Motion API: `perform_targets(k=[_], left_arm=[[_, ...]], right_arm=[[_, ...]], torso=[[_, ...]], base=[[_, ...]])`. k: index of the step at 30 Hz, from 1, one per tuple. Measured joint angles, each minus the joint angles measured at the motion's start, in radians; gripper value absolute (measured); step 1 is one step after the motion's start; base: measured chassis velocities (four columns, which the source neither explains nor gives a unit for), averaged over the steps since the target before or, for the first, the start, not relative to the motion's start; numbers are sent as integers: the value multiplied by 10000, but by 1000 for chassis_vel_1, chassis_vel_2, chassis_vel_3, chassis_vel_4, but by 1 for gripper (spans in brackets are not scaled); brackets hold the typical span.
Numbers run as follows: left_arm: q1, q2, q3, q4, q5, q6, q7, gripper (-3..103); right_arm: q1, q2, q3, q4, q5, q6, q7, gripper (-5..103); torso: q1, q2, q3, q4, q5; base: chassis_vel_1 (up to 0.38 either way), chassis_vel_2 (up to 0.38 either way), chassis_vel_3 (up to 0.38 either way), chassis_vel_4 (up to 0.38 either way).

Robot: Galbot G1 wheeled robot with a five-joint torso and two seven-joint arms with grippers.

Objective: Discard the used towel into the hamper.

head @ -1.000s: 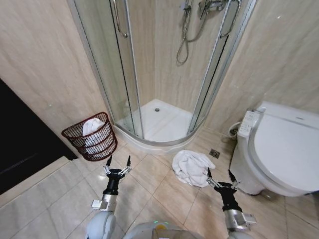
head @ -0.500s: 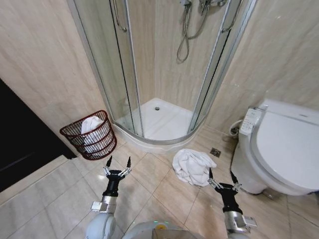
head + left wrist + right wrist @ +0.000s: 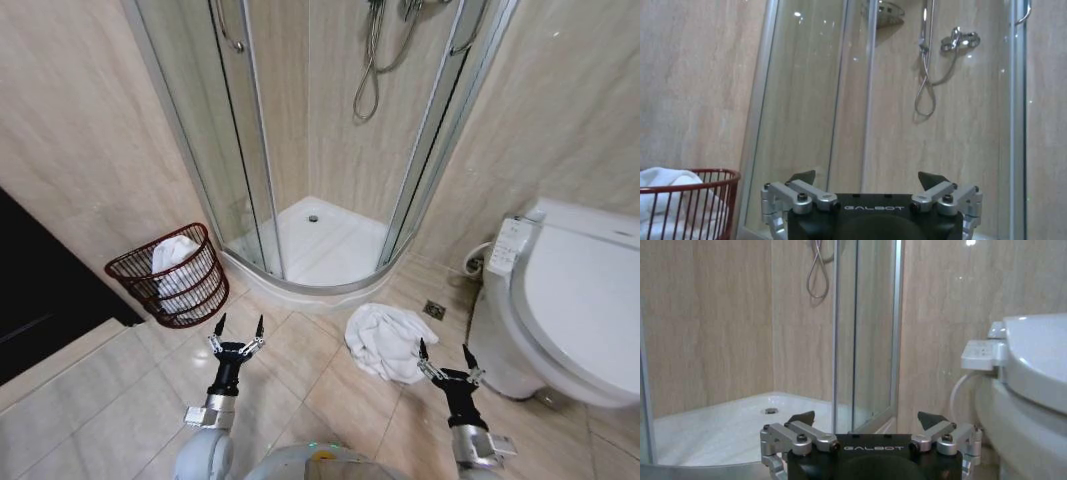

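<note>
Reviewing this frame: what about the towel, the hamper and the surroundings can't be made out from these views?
- Towel on the floor, head view: its near edge sits behind the right gripper.
- Hamper: the white cloth inside hides its bottom; the left wrist view cuts it off at the edge.
- Toilet, head view: cropped by the right edge.
- Shower head, head view: cut off at the top.
- Left gripper: open, nothing held.

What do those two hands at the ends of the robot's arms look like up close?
Both match. The left hand and right hand each have a black body marked GALBOT in pale letters, silver metal linkages with dark bolts, and two slim black pointed fingers. Below each hand comes a black wrist section, then a silver collar and a rounded pale grey arm shell.
</note>
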Motion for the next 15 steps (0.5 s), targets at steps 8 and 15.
perform_targets(k=[8, 15], left_arm=[[-49, 9, 15, 82, 17, -2, 10, 100], [-163, 55, 39, 160, 23, 27, 87, 100]], right_arm=[[53, 35, -31, -72, -6, -2, 0, 100], [100, 99, -21, -155, -94, -48, 226, 100]], torso=[[-69, -319, -254, 0, -1], [-128, -596, -473, -1, -1]], base=[[-99, 99, 91, -95], [-9, 10, 4, -9]])
